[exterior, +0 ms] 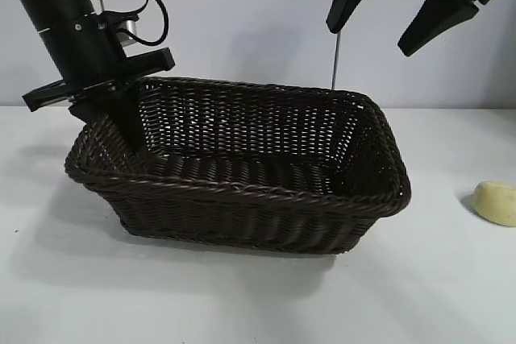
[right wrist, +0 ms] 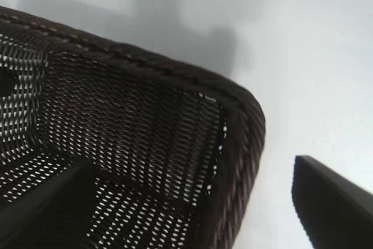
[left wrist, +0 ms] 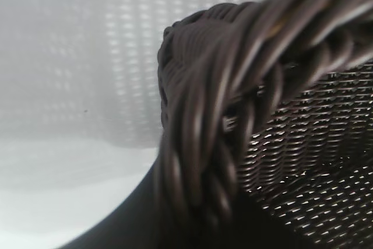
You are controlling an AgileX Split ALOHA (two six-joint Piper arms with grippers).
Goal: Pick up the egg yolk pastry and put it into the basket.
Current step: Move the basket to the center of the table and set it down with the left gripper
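The pastry (exterior: pixel 496 202) is judged light, soft and crumbly, best pinched gently across its rounded sides. The right gripper (exterior: pixel 401 14) is held open high above the basket (exterior: pixel 242 199). The left gripper (exterior: pixel 121 114) is seen at the basket's rim, its fingers closed on it.

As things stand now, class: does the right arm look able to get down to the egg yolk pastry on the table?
Probably yes. The right gripper hangs open, high above the basket's right end, and the egg yolk pastry lies alone on the bare table, apart from the basket, with nothing over it.
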